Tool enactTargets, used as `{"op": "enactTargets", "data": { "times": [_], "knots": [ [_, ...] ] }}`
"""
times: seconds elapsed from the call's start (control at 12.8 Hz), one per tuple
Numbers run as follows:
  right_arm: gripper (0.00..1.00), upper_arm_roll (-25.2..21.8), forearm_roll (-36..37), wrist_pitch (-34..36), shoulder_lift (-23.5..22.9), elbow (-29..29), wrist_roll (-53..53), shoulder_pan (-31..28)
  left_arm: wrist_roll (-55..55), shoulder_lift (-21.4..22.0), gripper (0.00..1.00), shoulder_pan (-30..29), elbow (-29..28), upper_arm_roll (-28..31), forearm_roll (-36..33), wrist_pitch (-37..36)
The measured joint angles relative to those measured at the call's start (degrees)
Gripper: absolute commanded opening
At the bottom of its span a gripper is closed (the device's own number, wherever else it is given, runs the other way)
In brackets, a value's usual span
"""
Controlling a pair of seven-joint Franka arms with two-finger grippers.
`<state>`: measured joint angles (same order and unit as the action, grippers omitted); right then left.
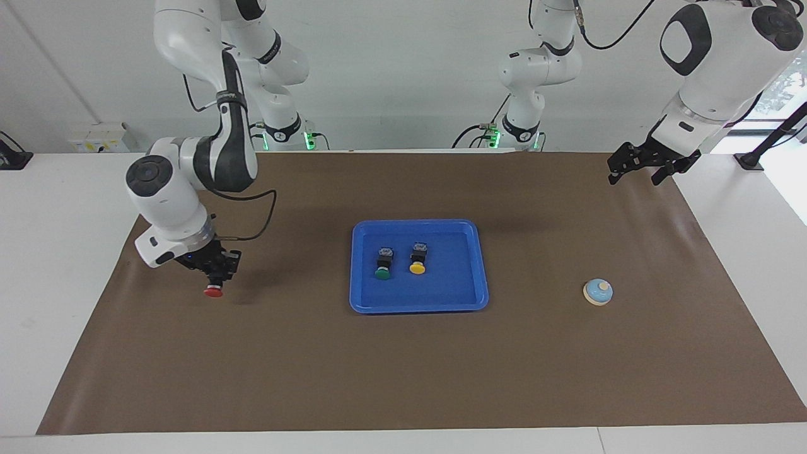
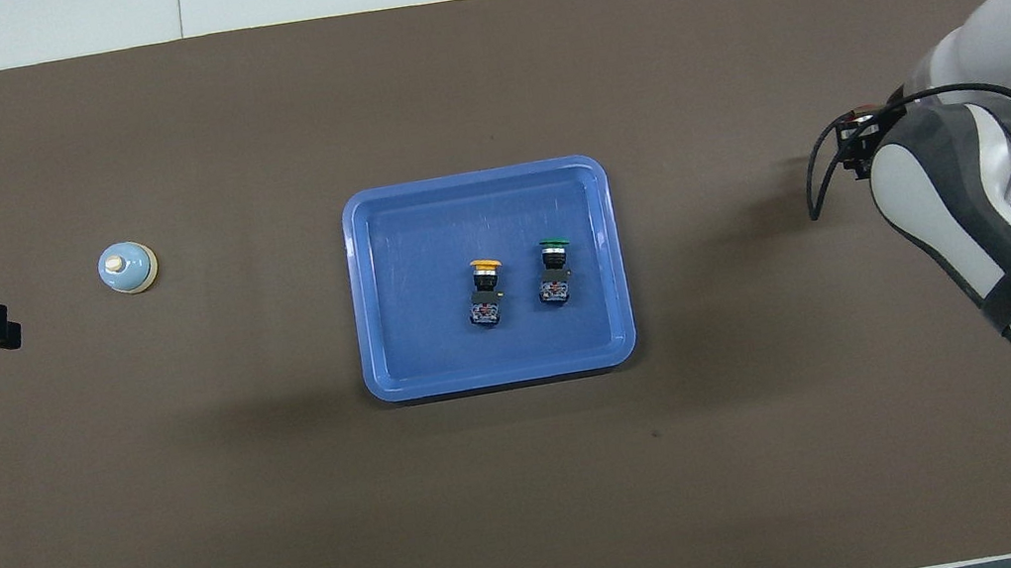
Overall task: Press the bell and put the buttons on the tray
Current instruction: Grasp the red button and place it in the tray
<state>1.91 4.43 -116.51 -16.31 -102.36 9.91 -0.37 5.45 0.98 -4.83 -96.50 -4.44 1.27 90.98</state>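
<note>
Right gripper (image 1: 216, 275) is clamped on the red button (image 1: 214, 291), raised over the mat (image 1: 403, 378) toward the right arm's end, cap pointing sideways. Green button (image 1: 382, 273) and yellow button (image 1: 417, 268) lie in the tray (image 1: 466, 302). Left gripper (image 1: 637, 167) waits open, well apart from the bell (image 1: 597, 292).

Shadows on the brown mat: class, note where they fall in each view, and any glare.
Facing view: a soft shadow lies on the brown mat beside the red button held by the right gripper; sheen near the left gripper. Overhead view: a dark edge lines the tray nearest the robots.
</note>
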Motion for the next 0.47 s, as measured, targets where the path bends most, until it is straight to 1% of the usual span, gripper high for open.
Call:
{"op": "enactTargets", "data": {
  "times": [0.16,0.24,0.47],
  "knots": [
    [0.0,0.11,-0.04,4.93,0.0,4.6,8.66,6.8,0.0,0.0,1.0,0.0,0.0,0.0,0.0,0.0],
    [0.0,0.18,-0.31,6.31,-0.05,6.24,12.75,10.18,0.0,0.0,1.0,0.0,0.0,0.0,0.0,0.0],
    [0.0,0.3,-2.73,7.17,-0.66,8.74,21.99,19.87,0.0,0.0,1.0,0.0,0.0,0.0,0.0,0.0]
  ]
}}
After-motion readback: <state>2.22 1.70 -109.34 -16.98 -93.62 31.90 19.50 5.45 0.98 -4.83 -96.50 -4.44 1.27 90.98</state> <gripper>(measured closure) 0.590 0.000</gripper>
